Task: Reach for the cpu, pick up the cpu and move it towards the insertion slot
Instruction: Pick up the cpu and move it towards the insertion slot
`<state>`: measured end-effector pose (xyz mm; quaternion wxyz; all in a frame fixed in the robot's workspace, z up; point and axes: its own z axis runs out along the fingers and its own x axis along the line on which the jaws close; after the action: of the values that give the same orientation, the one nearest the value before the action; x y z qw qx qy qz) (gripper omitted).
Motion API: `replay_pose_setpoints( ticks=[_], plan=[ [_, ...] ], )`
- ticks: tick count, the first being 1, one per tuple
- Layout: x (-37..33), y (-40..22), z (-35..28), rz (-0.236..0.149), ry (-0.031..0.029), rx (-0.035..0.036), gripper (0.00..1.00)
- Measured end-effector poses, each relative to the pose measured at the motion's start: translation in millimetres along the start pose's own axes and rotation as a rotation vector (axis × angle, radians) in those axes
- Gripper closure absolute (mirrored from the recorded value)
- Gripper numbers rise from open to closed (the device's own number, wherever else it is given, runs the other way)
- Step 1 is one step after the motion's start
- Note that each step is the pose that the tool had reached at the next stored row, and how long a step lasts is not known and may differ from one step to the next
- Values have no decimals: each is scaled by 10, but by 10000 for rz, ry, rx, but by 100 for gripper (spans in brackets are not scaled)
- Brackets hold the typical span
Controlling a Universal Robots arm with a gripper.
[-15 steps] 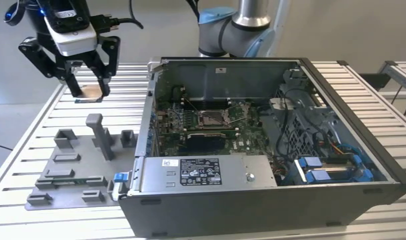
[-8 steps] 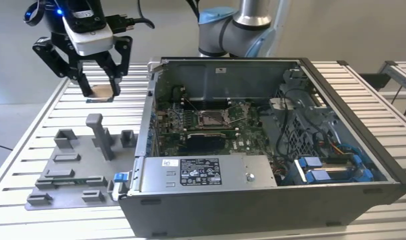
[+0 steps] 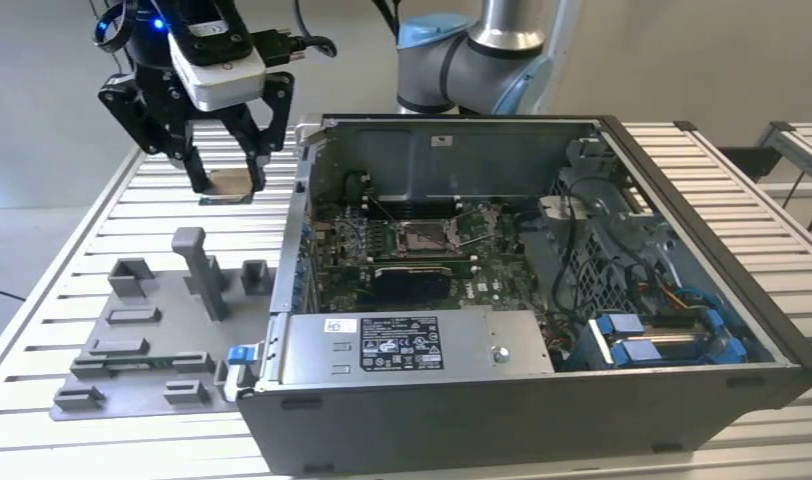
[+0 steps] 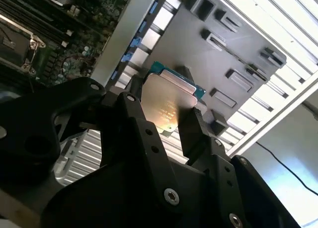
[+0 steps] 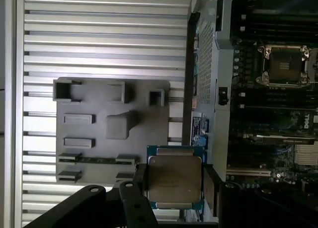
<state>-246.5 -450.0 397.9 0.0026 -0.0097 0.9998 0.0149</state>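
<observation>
obstacle: case wall (image 3: 303, 200) | free: open above insertion slot (image 3: 420, 237)

Between the black jaws the cpu (image 5: 174, 182) is showing a dull silver-grey face rimmed in teal-green, and it is looking tan in the exterior view. Beyond the jaws the fixture plate (image 5: 99, 104) is showing plain matt grey against the desk (image 5: 99, 34), which is running in pale silver-white ribbed stripes. Farther from the jaws the insertion slot (image 5: 284, 64) is glinting silver around a grey-brown centre, set in a dark green motherboard (image 3: 333, 255).
</observation>
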Motion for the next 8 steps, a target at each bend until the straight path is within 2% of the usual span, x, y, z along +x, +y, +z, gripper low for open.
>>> replay_pose_setpoints(
  ticks=[8],
  plan=[
    [-225,-5,1,0,0,0,100]
  ],
)
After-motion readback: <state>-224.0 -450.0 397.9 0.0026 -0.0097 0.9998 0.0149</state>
